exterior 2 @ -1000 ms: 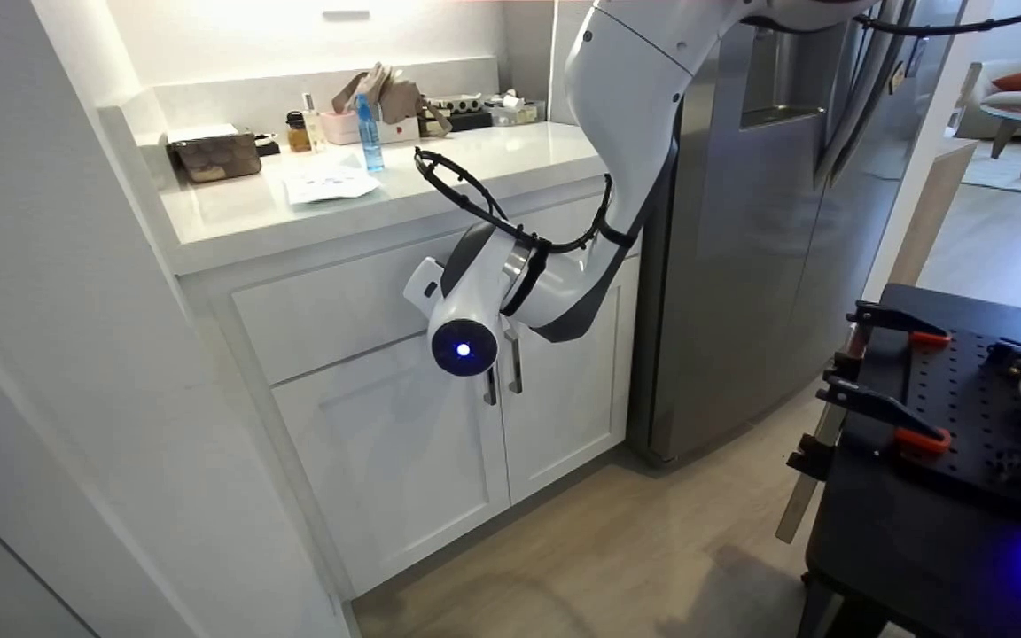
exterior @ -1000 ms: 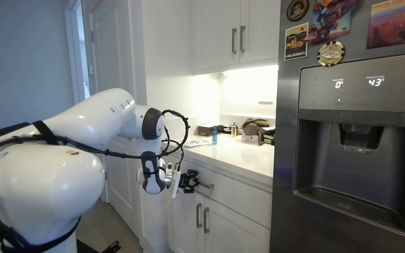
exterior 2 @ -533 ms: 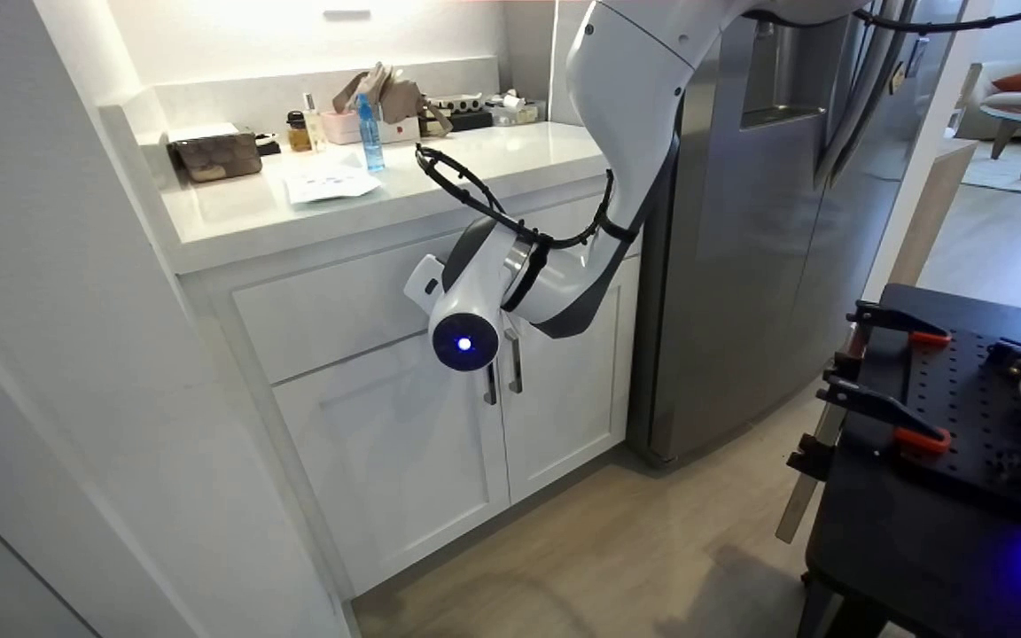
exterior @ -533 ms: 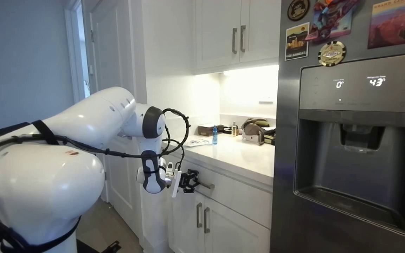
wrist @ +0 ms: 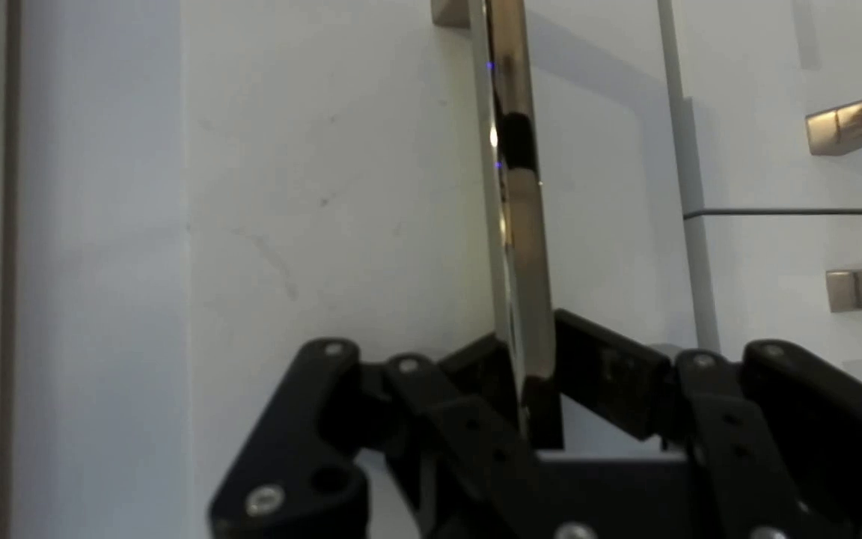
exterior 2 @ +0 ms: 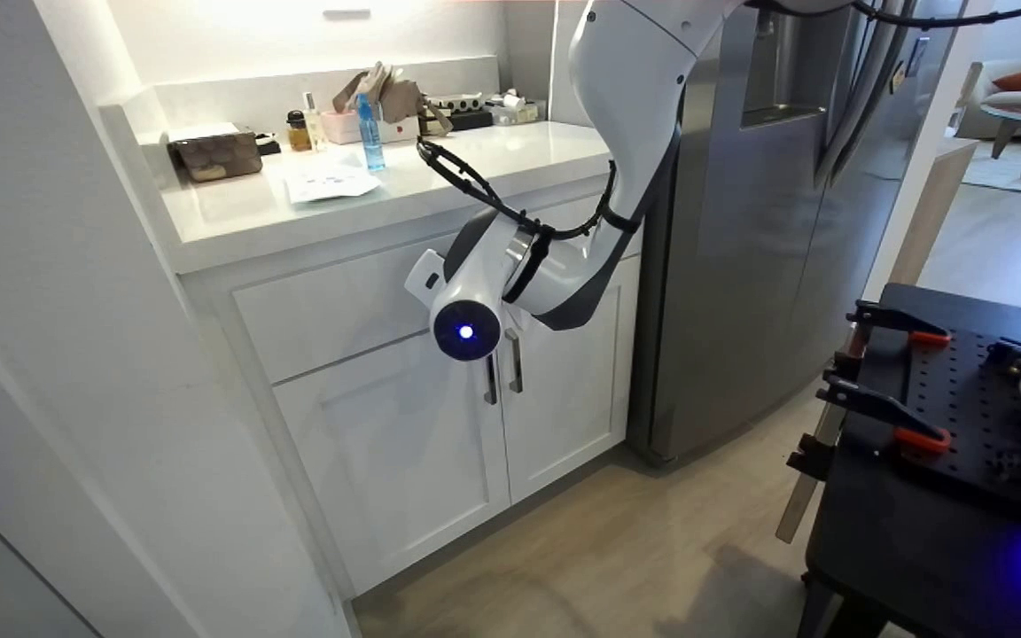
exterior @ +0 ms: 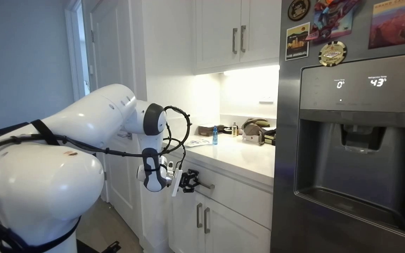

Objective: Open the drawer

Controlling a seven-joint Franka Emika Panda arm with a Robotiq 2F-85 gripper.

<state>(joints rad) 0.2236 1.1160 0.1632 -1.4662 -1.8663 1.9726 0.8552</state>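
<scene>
The white drawer sits under the counter with its flat front closed; its inside is hidden. It also shows in an exterior view and fills much of the wrist view. Its silver bar handle runs from the top to the bottom of the wrist view. My black gripper is at the near end of the handle. In the wrist view the two finger pads lie against both sides of the bar, angled inward around it. In an exterior view the wrist hides the gripper.
White cabinet doors with vertical bar handles are below the drawer. The counter above holds a blue bottle, a paper and bags. A steel refrigerator stands beside it. A black table holds the arm's base.
The arm's elbow and wrist have risen slightly. The fingers stay at the handle, and the drawer front has not visibly moved.
</scene>
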